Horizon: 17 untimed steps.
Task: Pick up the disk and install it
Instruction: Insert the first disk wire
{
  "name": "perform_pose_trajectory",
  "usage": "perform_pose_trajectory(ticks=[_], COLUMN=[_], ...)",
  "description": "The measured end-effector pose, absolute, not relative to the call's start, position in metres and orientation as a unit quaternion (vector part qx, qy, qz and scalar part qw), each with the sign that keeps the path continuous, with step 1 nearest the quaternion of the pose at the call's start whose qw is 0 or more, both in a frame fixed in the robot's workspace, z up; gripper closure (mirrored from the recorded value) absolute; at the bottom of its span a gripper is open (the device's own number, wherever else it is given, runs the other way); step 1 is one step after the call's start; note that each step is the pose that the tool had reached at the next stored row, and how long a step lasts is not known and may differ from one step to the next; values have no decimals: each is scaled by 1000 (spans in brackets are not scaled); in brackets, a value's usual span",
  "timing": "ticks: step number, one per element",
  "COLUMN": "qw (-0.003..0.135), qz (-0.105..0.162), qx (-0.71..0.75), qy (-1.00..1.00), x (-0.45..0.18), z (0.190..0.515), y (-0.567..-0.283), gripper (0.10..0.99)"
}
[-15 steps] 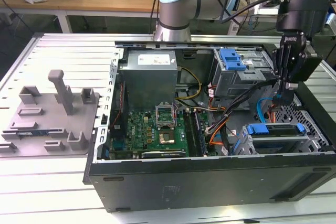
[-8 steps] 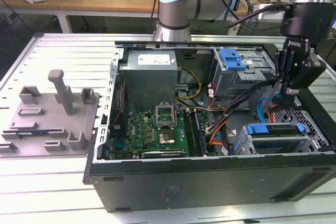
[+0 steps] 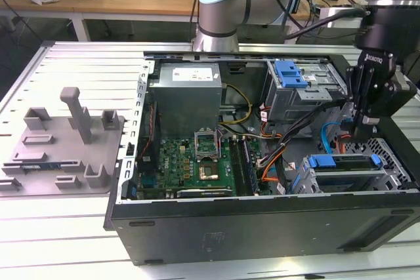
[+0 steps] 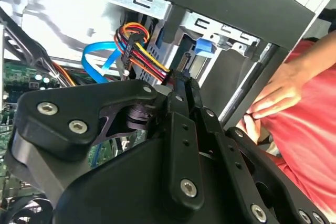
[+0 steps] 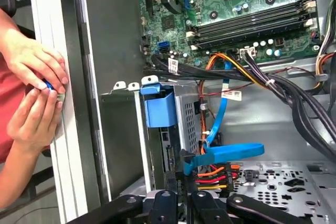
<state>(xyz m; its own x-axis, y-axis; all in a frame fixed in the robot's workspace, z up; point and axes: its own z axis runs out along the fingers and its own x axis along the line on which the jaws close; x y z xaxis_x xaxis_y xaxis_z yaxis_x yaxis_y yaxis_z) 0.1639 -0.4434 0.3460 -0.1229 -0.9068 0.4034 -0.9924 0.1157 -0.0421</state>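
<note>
The disk (image 3: 344,161), framed by its blue carrier bracket, lies in the drive bay at the case's corner on the exterior view's right. The bracket's blue tab (image 5: 159,109) stands at the bay's mouth, and it is also seen in the second wrist view (image 4: 205,46). My gripper (image 3: 363,125) hangs just above the back of the disk, its black fingers (image 5: 184,162) nearly closed. Their tips sit beside the blue data cable (image 5: 231,152) and the bundle of orange, red and yellow power wires (image 4: 137,45). A cable connector is most likely held between the fingers.
A person's hands (image 5: 32,85) rest on the case's outer rail, pinching a small blue piece. The open case holds a motherboard (image 3: 197,155), a grey power supply (image 3: 187,93) and a blue latch (image 3: 289,73). A grey fixture (image 3: 65,152) sits on the exterior view's left.
</note>
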Motion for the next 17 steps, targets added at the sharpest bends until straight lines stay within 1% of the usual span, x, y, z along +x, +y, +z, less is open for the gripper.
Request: perform_pose_trajectory(ticks=[3, 7, 8, 9, 10, 13, 16, 17], qw=[118, 97, 88, 85, 84, 79, 70, 65], qz=[130, 109, 100, 97, 97, 92, 83, 78], qx=[654, 657, 658, 659, 659, 660, 661, 662], qy=[-736, -739, -741, -741, -741, -742, -743, -743], x=[164, 164, 164, 164, 164, 164, 164, 164], z=[348, 348, 349, 349, 349, 349, 349, 349], y=[-446, -452, -454, -463, -469, -475, -479, -481], gripper=[922, 922, 922, 922, 922, 922, 922, 922])
